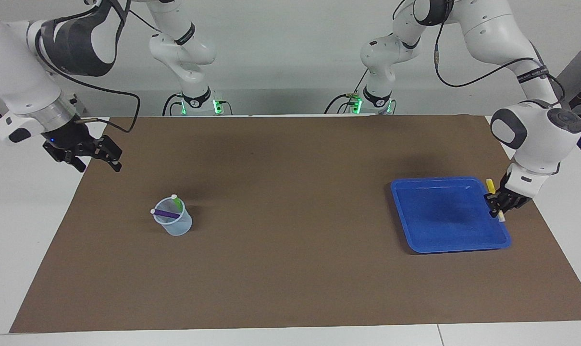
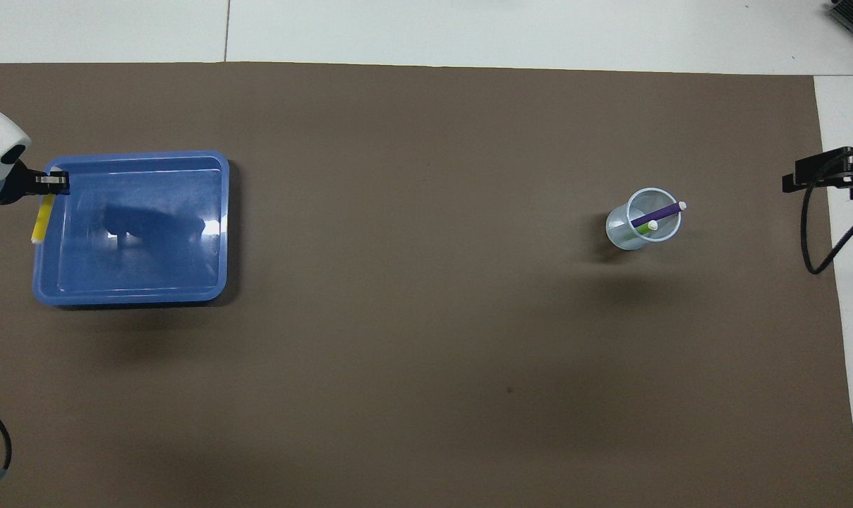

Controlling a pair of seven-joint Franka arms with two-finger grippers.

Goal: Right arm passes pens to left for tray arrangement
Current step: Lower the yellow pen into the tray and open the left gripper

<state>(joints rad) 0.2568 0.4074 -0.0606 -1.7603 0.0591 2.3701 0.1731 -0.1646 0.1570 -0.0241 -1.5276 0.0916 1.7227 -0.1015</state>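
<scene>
A: Where the facing view begins, what is the left arm doing?

B: The left gripper point(image 1: 498, 207) is clamped on the yellow pen point(image 1: 490, 184), low over the rim of the blue tray point(image 1: 446, 216) at the edge toward the left arm's end of the table. The pen is tilted, with its whitish lower tip at the rim. Whether it touches the tray, I cannot tell.

A: And the right arm?

B: It waits. The right gripper point(image 1: 94, 156) hangs with its jaws spread wide and holding nothing, over the edge of the brown mat point(image 1: 290, 278) at the right arm's end.

A: The other pens?

B: The purple pen point(image 1: 164, 213) and the green pen point(image 1: 177, 202) lean inside a clear plastic cup point(image 1: 175, 223), which stands on the mat toward the right arm's end, well apart from the tray.

A: Now the overhead view?

B: The left gripper point(image 2: 51, 182) sits at the tray's point(image 2: 137, 293) corner, the yellow pen point(image 2: 42, 222) lying along the rim. The cup point(image 2: 627, 233) shows the purple pen point(image 2: 655, 214) crossing its mouth and the green pen point(image 2: 645, 228) under it. Only the right gripper's point(image 2: 814, 175) black edge shows.
</scene>
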